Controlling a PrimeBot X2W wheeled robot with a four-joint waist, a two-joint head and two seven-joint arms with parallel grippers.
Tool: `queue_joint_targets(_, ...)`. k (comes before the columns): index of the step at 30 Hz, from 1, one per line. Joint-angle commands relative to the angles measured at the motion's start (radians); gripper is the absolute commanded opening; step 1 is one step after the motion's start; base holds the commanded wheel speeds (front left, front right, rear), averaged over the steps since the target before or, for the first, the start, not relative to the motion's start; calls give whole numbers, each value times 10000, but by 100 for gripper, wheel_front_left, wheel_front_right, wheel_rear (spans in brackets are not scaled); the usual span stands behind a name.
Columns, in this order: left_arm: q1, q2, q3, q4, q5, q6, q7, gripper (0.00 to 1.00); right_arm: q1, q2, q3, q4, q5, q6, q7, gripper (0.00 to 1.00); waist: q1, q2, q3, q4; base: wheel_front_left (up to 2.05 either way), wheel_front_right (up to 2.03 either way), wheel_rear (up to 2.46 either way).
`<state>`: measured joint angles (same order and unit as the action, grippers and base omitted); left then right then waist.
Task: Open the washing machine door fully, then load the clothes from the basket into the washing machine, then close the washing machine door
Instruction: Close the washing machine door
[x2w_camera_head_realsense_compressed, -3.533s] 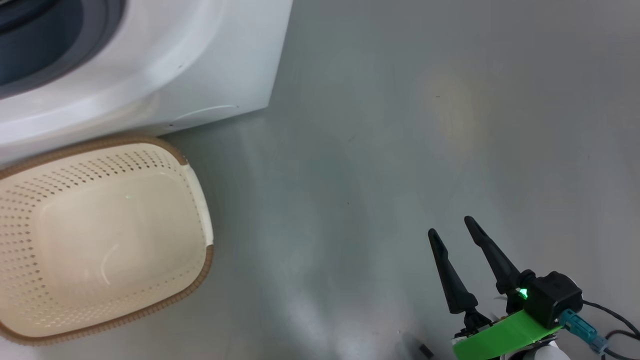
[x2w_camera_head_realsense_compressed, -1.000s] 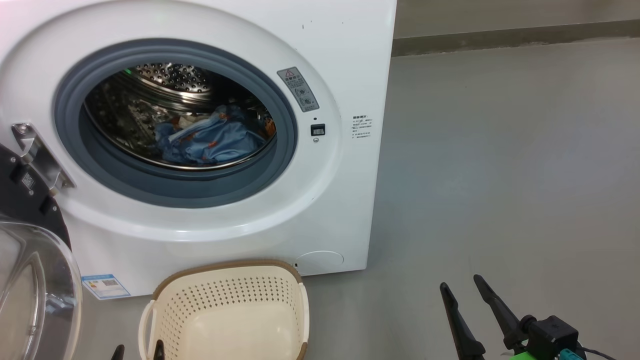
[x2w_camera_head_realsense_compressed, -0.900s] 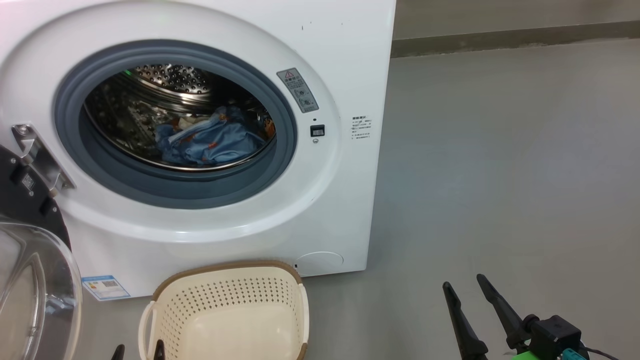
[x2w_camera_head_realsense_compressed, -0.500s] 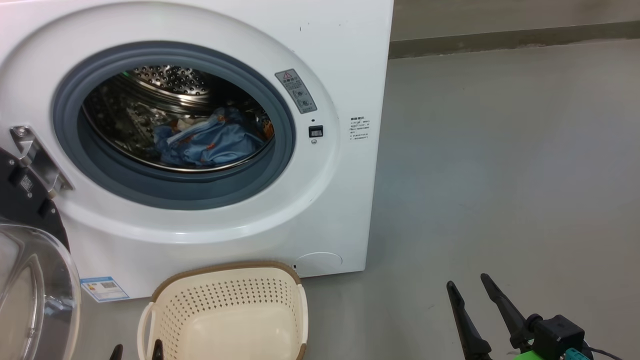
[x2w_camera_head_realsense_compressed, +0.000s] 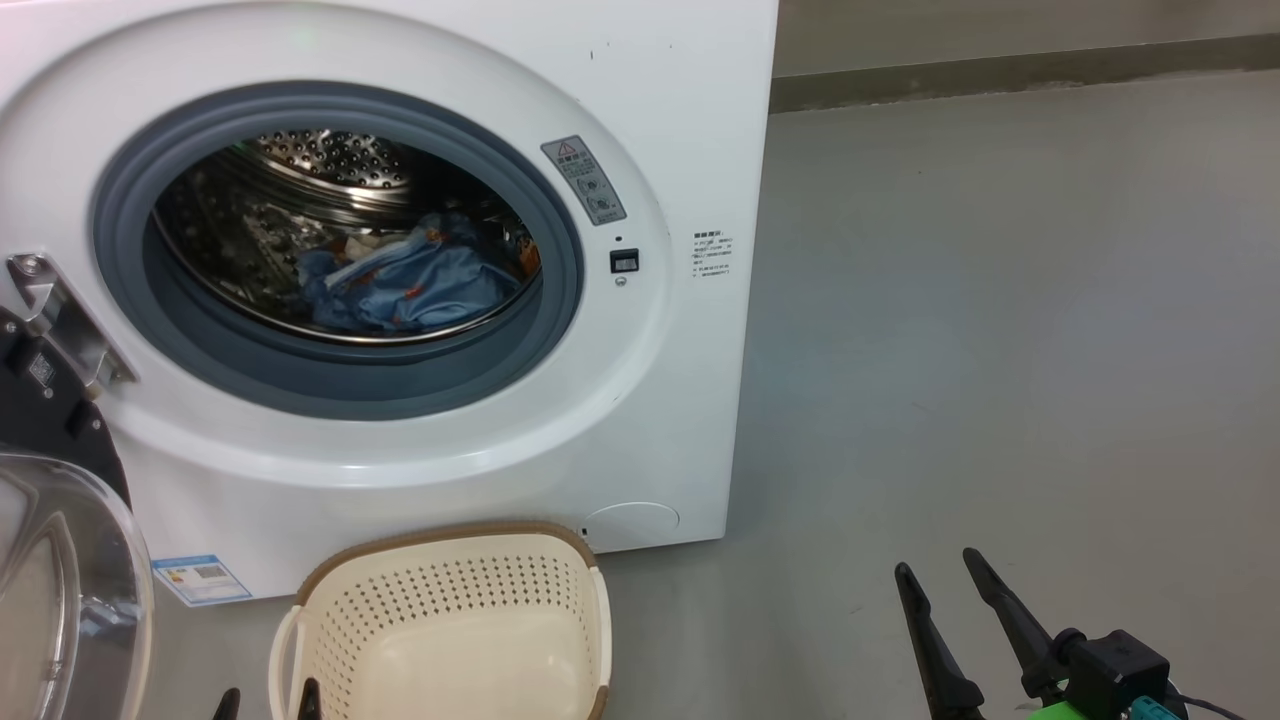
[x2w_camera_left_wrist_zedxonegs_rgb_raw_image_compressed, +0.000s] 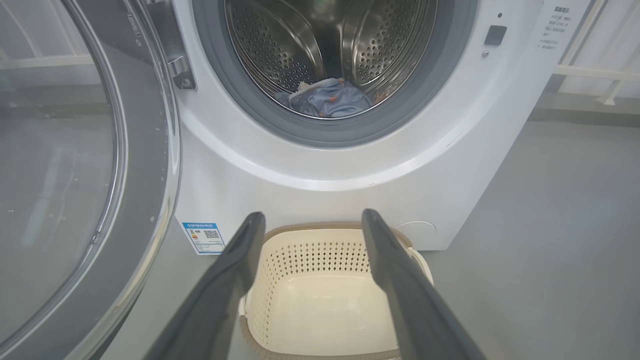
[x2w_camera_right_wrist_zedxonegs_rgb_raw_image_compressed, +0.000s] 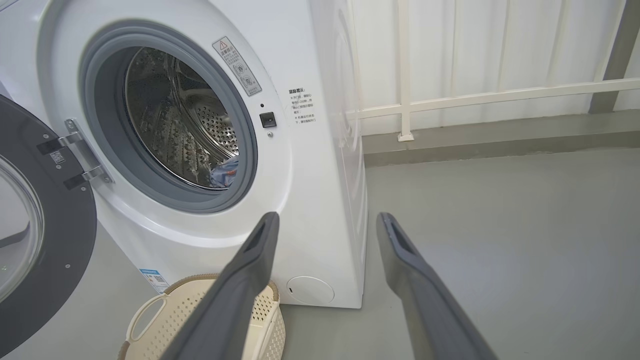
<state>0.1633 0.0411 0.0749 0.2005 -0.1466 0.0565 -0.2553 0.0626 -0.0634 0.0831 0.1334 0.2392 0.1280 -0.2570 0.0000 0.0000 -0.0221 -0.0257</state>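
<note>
The white washing machine (x2w_camera_head_realsense_compressed: 690, 150) stands with its round door (x2w_camera_head_realsense_compressed: 60, 560) swung wide open at the left; the door's dark inner face and glass bowl (x2w_camera_right_wrist_zedxonegs_rgb_raw_image_compressed: 20, 230) show clearly. Light blue clothes (x2w_camera_head_realsense_compressed: 400, 285) lie inside the steel drum (x2w_camera_left_wrist_zedxonegs_rgb_raw_image_compressed: 330, 97). On the floor before the machine sits the cream basket (x2w_camera_head_realsense_compressed: 450, 620), with nothing in it (x2w_camera_left_wrist_zedxonegs_rgb_raw_image_compressed: 325, 310). My left gripper (x2w_camera_left_wrist_zedxonegs_rgb_raw_image_compressed: 310, 222) hangs open above the basket's near side, its tips (x2w_camera_head_realsense_compressed: 265, 697) at the bottom edge. At the lower right my right gripper (x2w_camera_head_realsense_compressed: 938, 568) is open over bare floor (x2w_camera_right_wrist_zedxonegs_rgb_raw_image_compressed: 325, 217).
Grey floor (x2w_camera_head_realsense_compressed: 1000, 350) spreads to the right of the machine. A wall base with a white railing (x2w_camera_right_wrist_zedxonegs_rgb_raw_image_compressed: 500, 95) runs behind. A blue label sticker (x2w_camera_head_realsense_compressed: 200, 578) sits low on the machine's front.
Over the last second the camera has turned slightly, so the whole picture slid a little left. Neither gripper has visibly moved. Earlier the head looked down at the basket.
</note>
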Motion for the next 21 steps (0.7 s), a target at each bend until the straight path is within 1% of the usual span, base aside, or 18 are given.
queue_joint_targets(1, -416, 91, 365, -168, 5, -36, -65, 100, -200, -66, 215, -202, -58, 27, -48, 100, 0, 0, 2, -21, 0, 0, 0)
queue_joint_targets(21, -619, 91, 468, 44, 23, -192, -65, 100, -271, -140, 134, -205, -94, 27, -48, 100, 0, 0, 42, -101, 0, 0, 0)
